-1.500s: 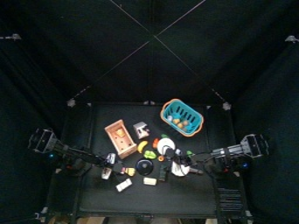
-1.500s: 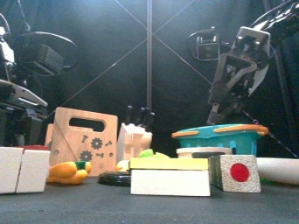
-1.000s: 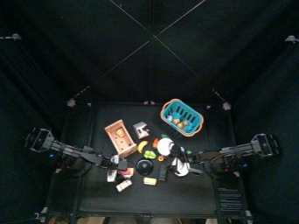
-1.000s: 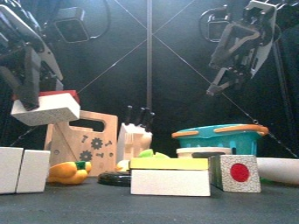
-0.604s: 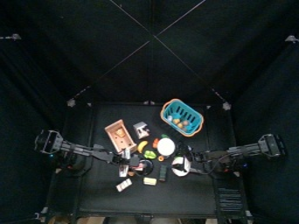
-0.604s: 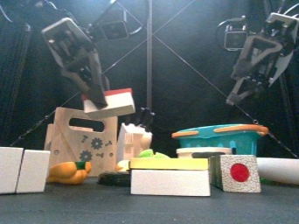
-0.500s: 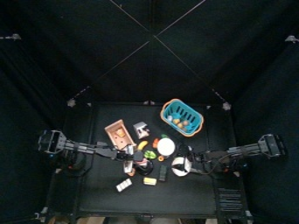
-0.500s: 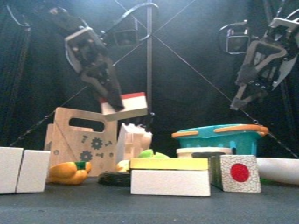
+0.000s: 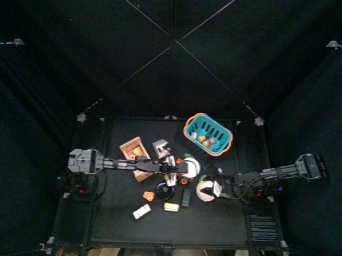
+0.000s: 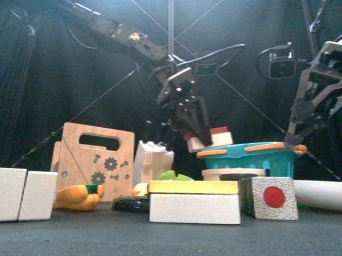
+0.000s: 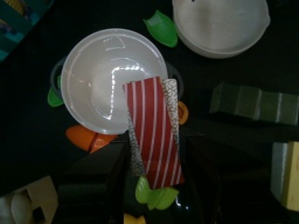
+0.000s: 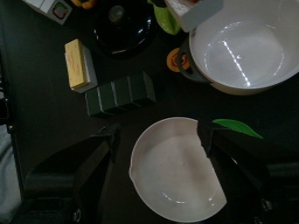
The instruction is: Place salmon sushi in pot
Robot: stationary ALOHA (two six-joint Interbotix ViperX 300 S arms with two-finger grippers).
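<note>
the black tabletop carries a wooden box, a teal basket, white blocks, a white bowl and a white pot.

We saw black curtains closing in the pen on every side, their folds faint in the dim light. Thin pale lines crossed overhead, meeting in the middle above the small black table. From table height, we saw slim poles standing against the curtains behind, and a cool glow lay on the dark cloth. The table top was matt and dark.
</note>
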